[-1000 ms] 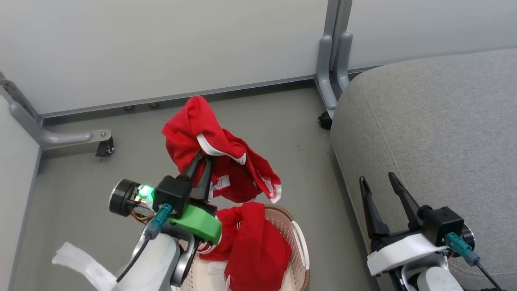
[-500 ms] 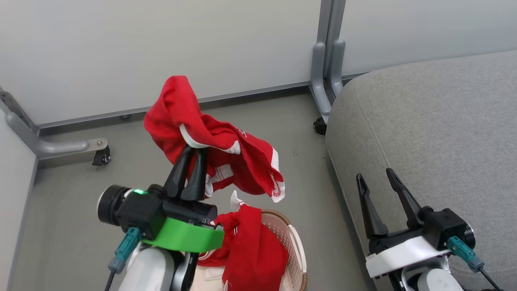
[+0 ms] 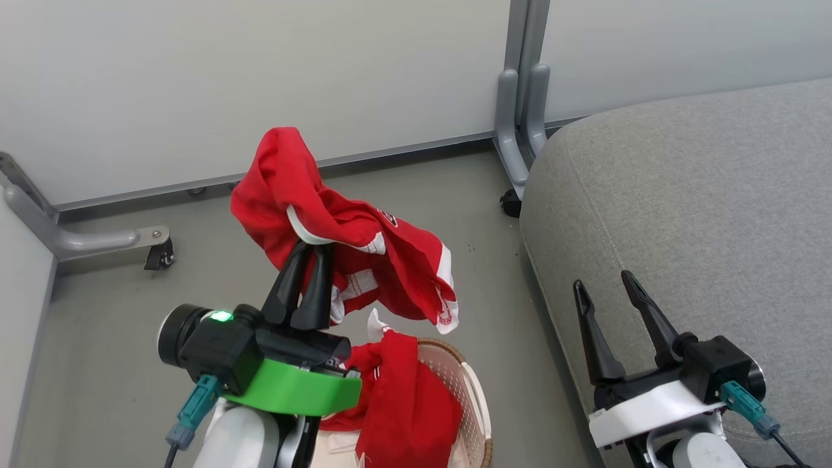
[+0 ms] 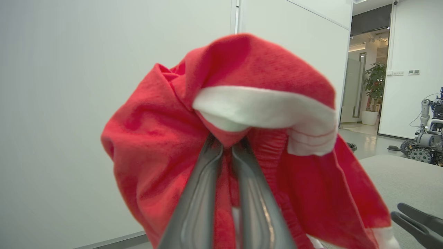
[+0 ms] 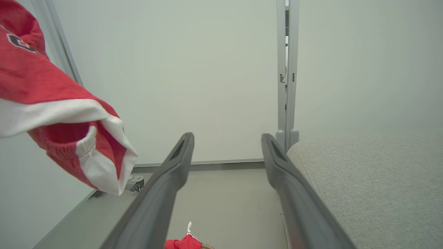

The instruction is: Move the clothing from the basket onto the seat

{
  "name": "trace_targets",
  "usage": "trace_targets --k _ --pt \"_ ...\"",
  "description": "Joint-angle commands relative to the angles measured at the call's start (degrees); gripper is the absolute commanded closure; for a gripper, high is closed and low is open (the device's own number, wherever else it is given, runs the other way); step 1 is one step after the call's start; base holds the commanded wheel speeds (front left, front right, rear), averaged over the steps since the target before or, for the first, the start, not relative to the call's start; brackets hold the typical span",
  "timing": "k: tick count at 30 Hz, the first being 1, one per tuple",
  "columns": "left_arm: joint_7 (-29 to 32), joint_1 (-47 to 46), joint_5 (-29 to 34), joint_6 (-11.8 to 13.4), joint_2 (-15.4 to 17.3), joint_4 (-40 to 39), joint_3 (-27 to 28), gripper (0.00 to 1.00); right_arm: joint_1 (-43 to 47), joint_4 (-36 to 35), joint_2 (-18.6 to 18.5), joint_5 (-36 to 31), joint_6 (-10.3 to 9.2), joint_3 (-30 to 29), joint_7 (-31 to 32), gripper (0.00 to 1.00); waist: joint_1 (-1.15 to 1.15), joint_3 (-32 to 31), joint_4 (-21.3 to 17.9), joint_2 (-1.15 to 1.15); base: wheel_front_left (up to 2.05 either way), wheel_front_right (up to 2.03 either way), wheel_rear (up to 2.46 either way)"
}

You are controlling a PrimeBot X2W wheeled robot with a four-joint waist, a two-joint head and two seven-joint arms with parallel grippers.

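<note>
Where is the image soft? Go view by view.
Head view: even, diffuse light, sharp. Left wrist view: the clothing and left gripper are close and soft; the far room is crisper. Right wrist view: right gripper blurs toward the bottom edge; seat weave sharp.

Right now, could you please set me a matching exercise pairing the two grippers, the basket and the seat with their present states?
1 left gripper
2 right gripper
3 basket
4 seat

A grey, on the robot's right
B open, holding nothing
C shut on the hanging garment
D holds a second garment

Pairs: 1-C, 2-B, 3-D, 4-A
</note>
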Motion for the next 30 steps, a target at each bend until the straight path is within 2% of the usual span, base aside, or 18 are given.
trace_targets --k 1,8,13,17,21,25,30 --pt "-0.03 0.76 -0.27 -0.27 -0.01 -0.02 0.12 1.00 0.74 -0.28 -0.24 -0.33 -0.10 0.00 -0.04 0.00 0.00 0.01 0.01 0.00 0.00 0.00 0.00" --pt "-0.04 0.52 1.64 -0.33 0.00 2.05 -0.34 1.00 -0.66 -2.37 -2.46 -0.98 -0.10 4.27 -0.04 0.00 0.00 0.33 -0.11 0.00 0.00 0.00 0.00" --pt "-0.03 -0.10 2.21 0.17 0.01 3.11 -0.28 1.00 -1.92 -5.75 -7.52 -1.16 -0.10 12.38 -0.03 0.00 0.00 0.44 -0.43 0.00 0.00 0.00 0.00" --pt "-0.03 -0.68 2.42 -0.50 0.02 3.77 -1.28 1.00 -3.93 -7.98 -11.96 -2.73 -0.10 19.91 -0.04 0.00 0.00 0.48 -0.64 0.00 0.00 0.00 0.00" --pt "-0.04 -0.95 2.57 -0.57 0.02 4.17 -2.60 1.00 -6.72 -9.37 -14.84 -5.61 -0.10 26.30 -0.03 0.00 0.00 0.57 -0.74 0.00 0.00 0.00 0.00" --pt "-0.04 -1.27 2.57 -0.63 0.02 4.27 -4.04 1.00 -8.64 -7.74 -14.38 -9.16 -0.10 27.30 -0.04 0.00 0.00 0.66 -0.60 0.00 0.00 0.00 0.00" --pt "-0.04 -1.57 2.12 -0.78 0.02 4.39 -6.66 1.00 -10.01 -2.85 -12.39 -12.88 -0.11 25.65 -0.03 0.00 0.00 0.61 0.08 0.00 0.00 0.00 0.00"
